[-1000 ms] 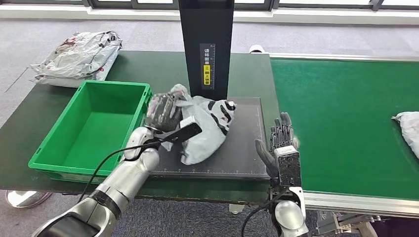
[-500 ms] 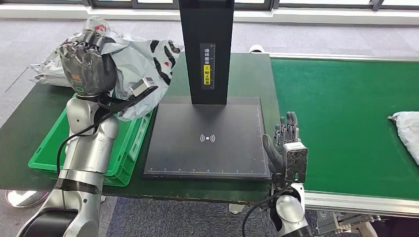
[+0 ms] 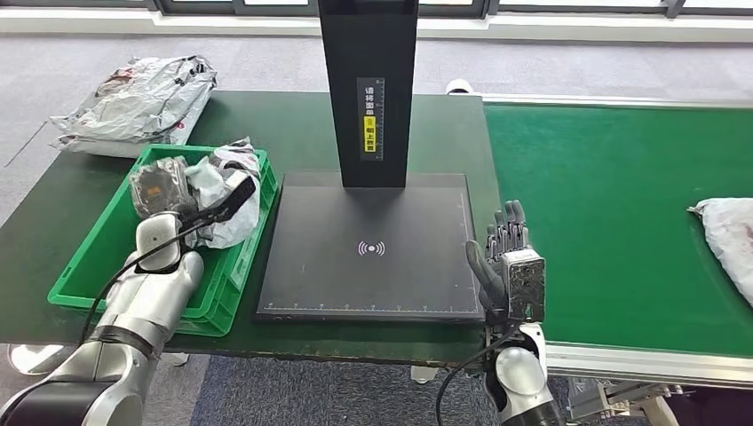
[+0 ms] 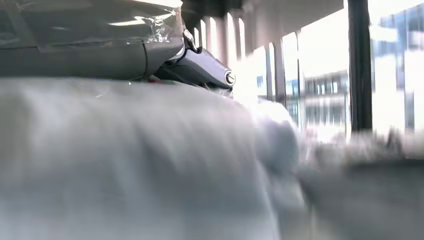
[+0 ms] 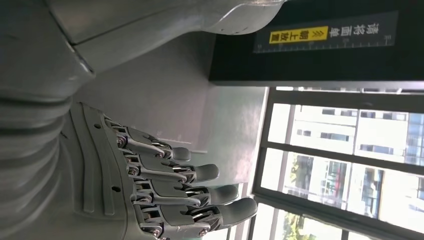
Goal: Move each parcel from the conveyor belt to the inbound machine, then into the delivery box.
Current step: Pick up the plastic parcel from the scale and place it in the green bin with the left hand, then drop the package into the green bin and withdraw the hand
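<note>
Grey carpet (image 3: 550,62) was seen around a dark green table (image 3: 444,133), with window frames along the far wall. On the table a black scanner pad (image 3: 373,248) was set, its black post (image 3: 368,89) rising at the far edge. Just left of the pad, a green box (image 3: 98,257) was placed. A grey parcel (image 3: 217,191) was held down inside the box, the left hand (image 3: 160,188) clamped on it. In the left wrist view the parcel was blurred against the lens. Beyond the box, more grey bags (image 3: 142,102) were heaped at the table's far corner. To the right, a green belt (image 3: 613,213) was noted, with another parcel (image 3: 728,235) at its right edge. The right hand (image 3: 508,266) was held upright between pad and belt, fingers (image 5: 200,172) apart, nothing in it.
</note>
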Available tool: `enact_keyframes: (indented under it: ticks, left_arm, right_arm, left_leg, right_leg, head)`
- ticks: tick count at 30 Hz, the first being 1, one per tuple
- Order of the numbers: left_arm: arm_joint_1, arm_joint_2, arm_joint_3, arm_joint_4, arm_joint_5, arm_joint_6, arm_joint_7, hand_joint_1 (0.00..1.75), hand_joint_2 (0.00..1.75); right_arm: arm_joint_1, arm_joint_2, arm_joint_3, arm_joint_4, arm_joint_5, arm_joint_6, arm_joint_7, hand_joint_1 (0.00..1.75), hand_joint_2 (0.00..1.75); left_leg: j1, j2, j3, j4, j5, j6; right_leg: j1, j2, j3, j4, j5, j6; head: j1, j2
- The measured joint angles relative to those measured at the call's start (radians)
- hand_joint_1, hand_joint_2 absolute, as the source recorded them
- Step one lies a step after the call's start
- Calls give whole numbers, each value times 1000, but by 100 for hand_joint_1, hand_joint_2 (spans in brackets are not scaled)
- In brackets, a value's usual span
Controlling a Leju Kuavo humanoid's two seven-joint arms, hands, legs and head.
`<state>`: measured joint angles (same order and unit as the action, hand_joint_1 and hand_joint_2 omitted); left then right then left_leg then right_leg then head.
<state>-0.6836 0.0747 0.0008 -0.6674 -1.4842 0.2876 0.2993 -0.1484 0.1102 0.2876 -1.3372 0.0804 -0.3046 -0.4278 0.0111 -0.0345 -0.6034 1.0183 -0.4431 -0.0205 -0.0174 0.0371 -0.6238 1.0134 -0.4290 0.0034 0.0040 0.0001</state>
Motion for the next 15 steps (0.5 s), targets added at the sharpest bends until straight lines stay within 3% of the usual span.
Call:
enact_keyframes:
  ticks: [5,10,15]
  left_arm:
    - [-17,5,-22,115,11,-113,-24,0,175]
    - [-45,-1,-23,150,33,-121,-57,0,175]
    - [-62,-2,-20,147,146,-117,-153,0,175]
  right_arm:
    - [7,-1,-6,8,10,20,3,0,175]
    - [27,-5,-23,8,14,25,18,0,175]
    - [56,-11,-43,5,44,47,50,0,175]
  left_leg:
    - [0,-3,0,0,0,0]
    - [0,-3,0,0,0,0]
    - [0,-4,-1,0,0,0]
  right_leg:
    - [0,-3,1,0,0,0]
    - [0,-3,1,0,0,0]
    - [0,-4,1,0,0,0]
  head:
    - [0,0]
    - [0,0]
    - [0,0]
